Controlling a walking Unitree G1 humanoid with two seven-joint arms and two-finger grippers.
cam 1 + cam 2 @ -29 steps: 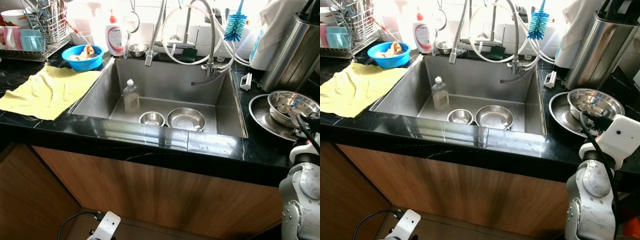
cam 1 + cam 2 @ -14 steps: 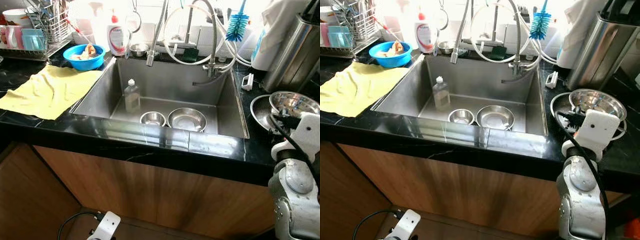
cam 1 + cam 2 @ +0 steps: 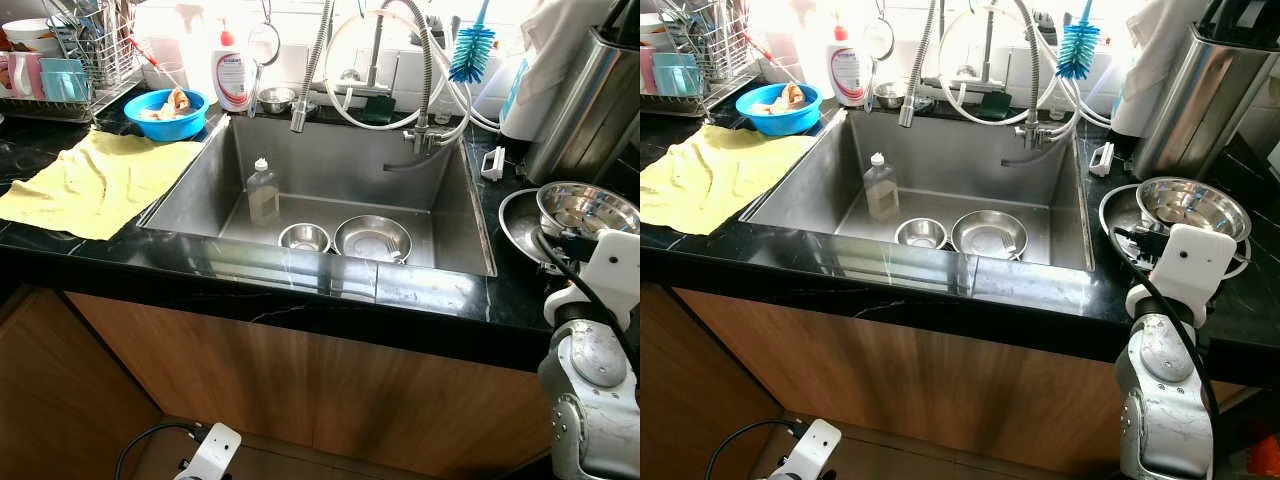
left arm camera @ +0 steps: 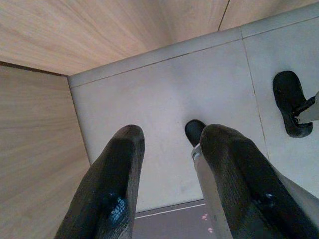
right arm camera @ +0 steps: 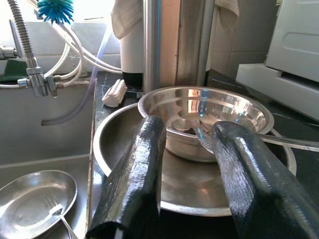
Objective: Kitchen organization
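Reaching toward the counter to the right of the sink [image 3: 455, 215], the right gripper [image 5: 187, 164] hovers with its two black fingers spread apart and empty, lined up on the steel bowl [image 5: 207, 117] that sits inside a wide steel plate [image 5: 114, 144] on the black countertop [image 3: 420, 300]. From where I stand, that bowl looks like the thing it means to tidy: it rests just beyond the fingertips, not yet touched, with what seems to be a spoon [image 5: 204, 137] and a small round piece lying in it. Thin polished steel like this should be light and rigid, but slick; I'd guess a pinch over the near rim, one finger inside and one outside, is the surest hold, since the curved wall offers nothing else to bite on. Loose cutlery inside could rattle or slide out if the bowl tips, and the bowl may skate on the plate beneath if nudged rather than gripped. Down in the basin sit a small bowl [image 3: 304, 237], a larger dish [image 3: 372, 238] and a clear bottle [image 3: 262, 192]. The left gripper [image 4: 167, 184] hangs idle near the floor [image 4: 149, 99], fingers parted, holding nothing.
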